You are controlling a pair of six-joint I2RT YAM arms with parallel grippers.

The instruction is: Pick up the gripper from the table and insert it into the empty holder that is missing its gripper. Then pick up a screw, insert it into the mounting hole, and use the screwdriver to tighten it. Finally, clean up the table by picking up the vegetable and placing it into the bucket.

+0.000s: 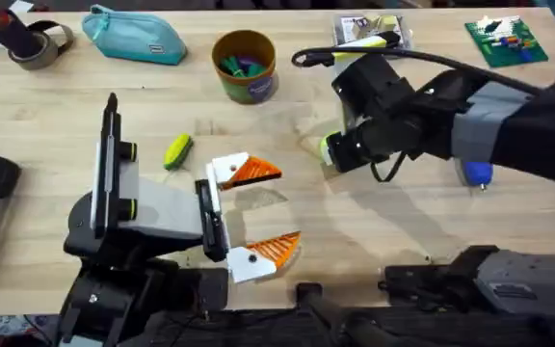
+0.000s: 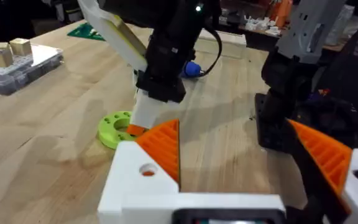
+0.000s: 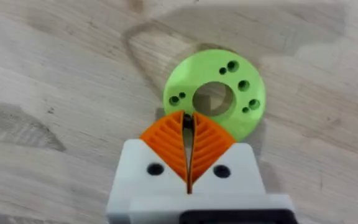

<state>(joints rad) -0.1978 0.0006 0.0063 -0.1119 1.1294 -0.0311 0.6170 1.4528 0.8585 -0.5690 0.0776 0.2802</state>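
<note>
While the arms hung over the pale wooden table [image 1: 56, 116], the teal zip pouch [image 1: 135, 37] lay at the far left, zipped. Right of it the round ochre bucket [image 1: 245, 66] held small green and purple bits. The oblong yellow-and-green vegetable [image 1: 177, 151] lay nearer, its long axis running slightly right of straight away. The left gripper [image 1: 260, 210] stood with ribbed orange pads wide apart, holding nothing. The right gripper [image 3: 188, 144] stood closed and empty at the rim of the flat lime-green piece [image 3: 215, 92], a holed ring lying on the wood. The blue screwdriver [image 1: 477, 173] peeked out beyond.
</note>
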